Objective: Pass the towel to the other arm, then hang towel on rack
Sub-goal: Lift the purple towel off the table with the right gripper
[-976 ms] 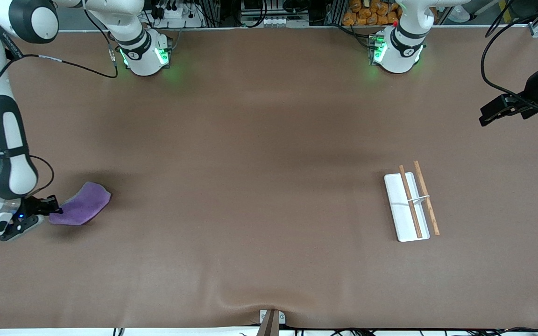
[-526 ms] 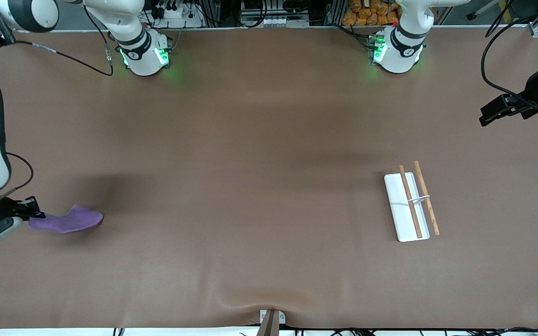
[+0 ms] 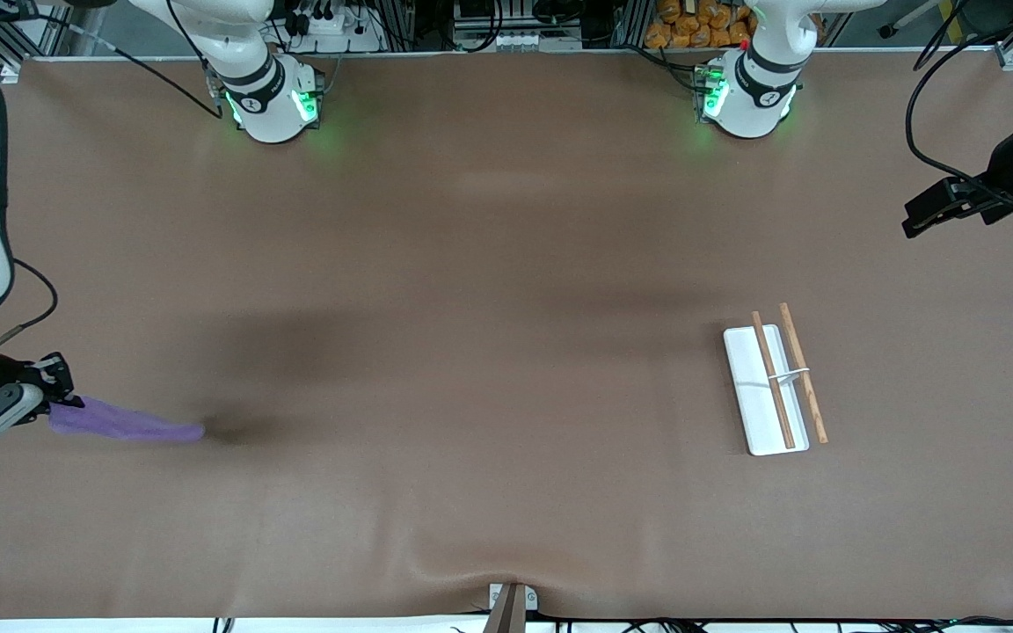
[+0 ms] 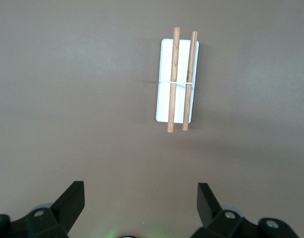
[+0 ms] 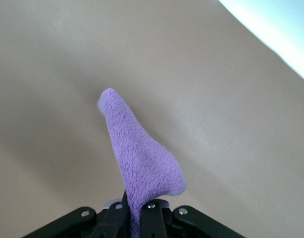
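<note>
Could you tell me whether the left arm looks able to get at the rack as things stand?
Probably yes: the left end effector hangs open with the rack in plain sight below it, and nothing lies between them on the table.

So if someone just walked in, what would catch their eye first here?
The purple towel, pinched in the right gripper and hanging over the right arm's end of the table. Next, the white rack with its two wooden rods, standing toward the left arm's end, with the open left gripper waiting high above it.
</note>
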Controlling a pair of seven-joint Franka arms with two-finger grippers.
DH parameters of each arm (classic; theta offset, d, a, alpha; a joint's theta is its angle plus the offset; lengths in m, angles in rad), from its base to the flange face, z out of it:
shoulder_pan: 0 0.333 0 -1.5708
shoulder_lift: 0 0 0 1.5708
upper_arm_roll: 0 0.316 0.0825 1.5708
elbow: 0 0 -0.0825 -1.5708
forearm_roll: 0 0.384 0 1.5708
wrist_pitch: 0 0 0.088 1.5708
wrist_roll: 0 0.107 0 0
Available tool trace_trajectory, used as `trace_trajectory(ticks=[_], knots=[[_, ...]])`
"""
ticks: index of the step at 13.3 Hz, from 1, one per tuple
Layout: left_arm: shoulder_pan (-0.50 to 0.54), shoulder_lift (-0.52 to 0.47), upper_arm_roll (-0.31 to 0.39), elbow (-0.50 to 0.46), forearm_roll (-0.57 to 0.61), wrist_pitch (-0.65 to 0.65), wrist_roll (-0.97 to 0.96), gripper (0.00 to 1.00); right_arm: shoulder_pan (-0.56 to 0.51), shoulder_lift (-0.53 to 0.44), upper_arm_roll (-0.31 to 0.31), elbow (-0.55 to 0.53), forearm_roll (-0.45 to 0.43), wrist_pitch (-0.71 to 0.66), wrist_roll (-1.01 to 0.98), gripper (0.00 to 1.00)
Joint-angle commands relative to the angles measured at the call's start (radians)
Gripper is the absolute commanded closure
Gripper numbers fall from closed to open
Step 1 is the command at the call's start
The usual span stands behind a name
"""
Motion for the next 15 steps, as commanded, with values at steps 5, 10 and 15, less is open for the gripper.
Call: trace_trajectory(ticks=[5,10,15], knots=[[0.006,-0.008,-0.002,0.004,-0.015,-0.004,0.015,0.0,0.093,-0.047,0.043,-0.021,0.093,-0.062,-0.007,1.0],[0.005,-0.006,-0.002,0.006,-0.015,-0.004,0.015,0.0,0.195,-0.044,0.04,-0.023,0.181,-0.06,0.114,1.0],[0.008,-0.012,-0.002,0.013,-0.018,-0.002,0.015,0.0,0.315,-0.04,0.041,-0.021,0.228,-0.057,0.385,1.0]])
